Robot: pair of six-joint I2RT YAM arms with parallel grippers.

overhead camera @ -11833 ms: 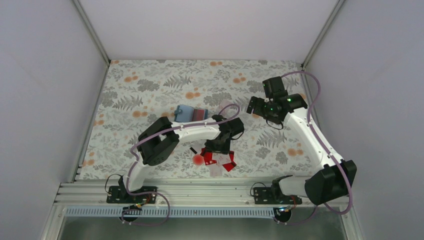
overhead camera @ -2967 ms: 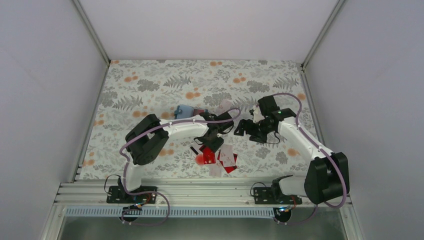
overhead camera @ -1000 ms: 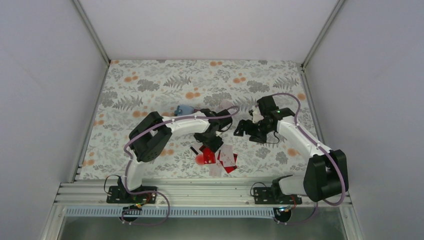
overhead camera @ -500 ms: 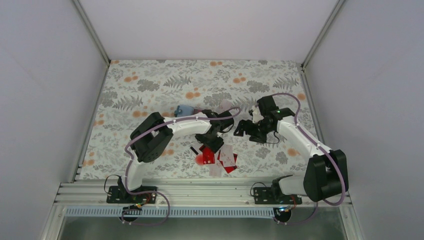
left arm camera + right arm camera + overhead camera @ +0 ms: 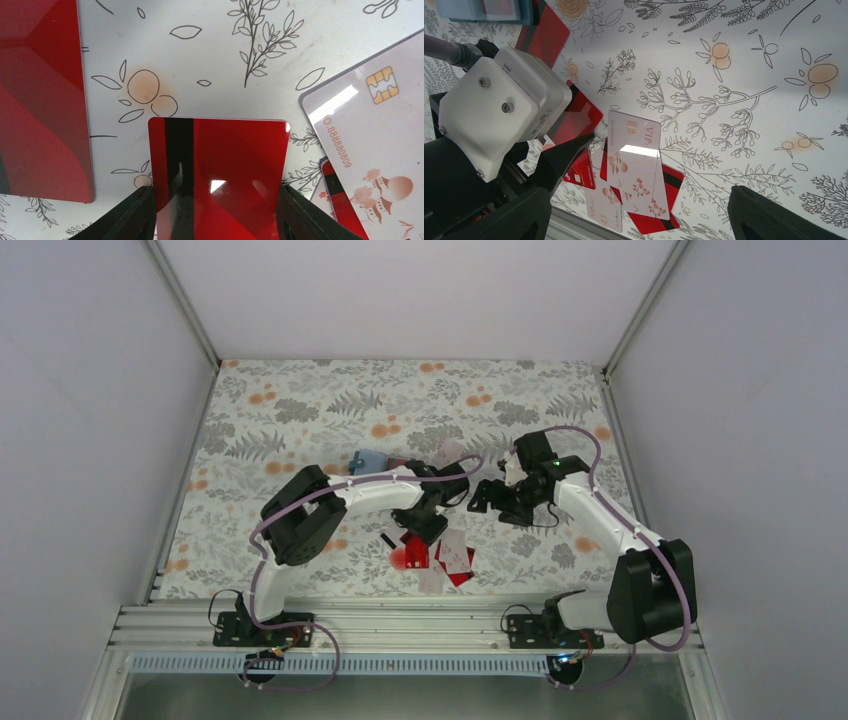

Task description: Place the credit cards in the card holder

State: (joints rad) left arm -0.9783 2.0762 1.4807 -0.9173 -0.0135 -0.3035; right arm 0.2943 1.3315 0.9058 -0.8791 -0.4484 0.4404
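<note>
My left gripper (image 5: 212,220) is shut on a red credit card with a black stripe (image 5: 235,165), gripped by its two side edges just above the mat. It sits over the loose pile of red and white cards (image 5: 447,555) near the mat's front. The teal card holder (image 5: 368,462) lies behind my left arm, and it also shows in the right wrist view (image 5: 484,10) with cards in it. My right gripper (image 5: 487,500) is open and empty, hovering just right of the left gripper, above a white VIP card (image 5: 631,155).
A round red blob (image 5: 398,558) and a small black piece (image 5: 388,538) lie left of the pile. Another red card (image 5: 40,100) and a white chip card (image 5: 370,125) flank the held one. The metal rail (image 5: 400,625) runs along the near edge.
In the last second both arms have barely moved. Over the earlier frames the right arm swung down from the back right to beside the left gripper, and the left gripper shifted slightly back from the pile.
</note>
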